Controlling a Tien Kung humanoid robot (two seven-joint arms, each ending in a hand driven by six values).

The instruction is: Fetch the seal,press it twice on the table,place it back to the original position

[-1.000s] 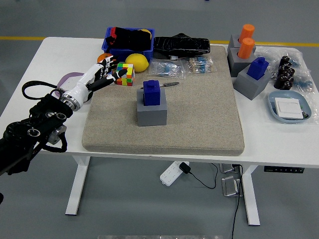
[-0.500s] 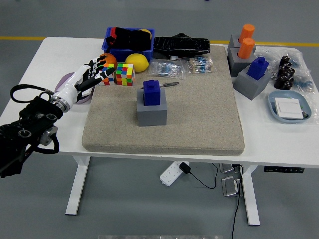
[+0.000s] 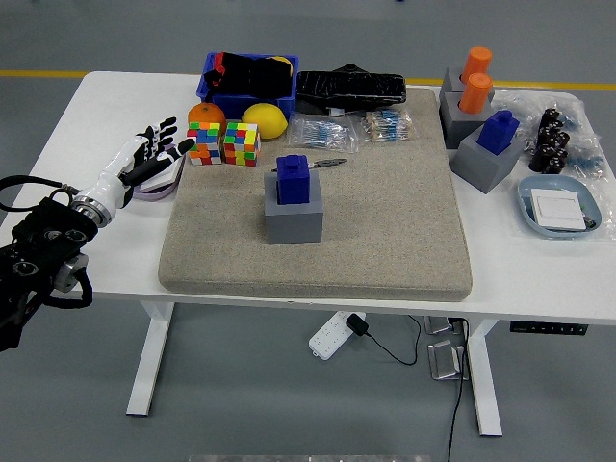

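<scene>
At the left edge of the frame, over the bare white table (image 3: 96, 106), the left robot hand (image 3: 144, 154) hangs with its fingers spread and nothing in them, just beside the two colour cubes (image 3: 223, 143) and above a pale purple ring-shaped thing I cannot identify. The right arm is not in view.

The seal (image 3: 293, 179), a blue block, stands upright in its grey holder (image 3: 293, 218) near the centre of the frame, on the beige mat (image 3: 385, 212). From the robot hand it lies to the right and slightly lower in the picture, well apart, with open mat between them. The hand's fingers point up and to the right, roughly along the forearm, so they aim past the seal's upper side, not at it.

The seal's long axis runs vertically, its knob end uppermost and its stamping face hidden down in the holder. A similar blue block sits in another grey holder at the upper right, far from this hand.
</scene>
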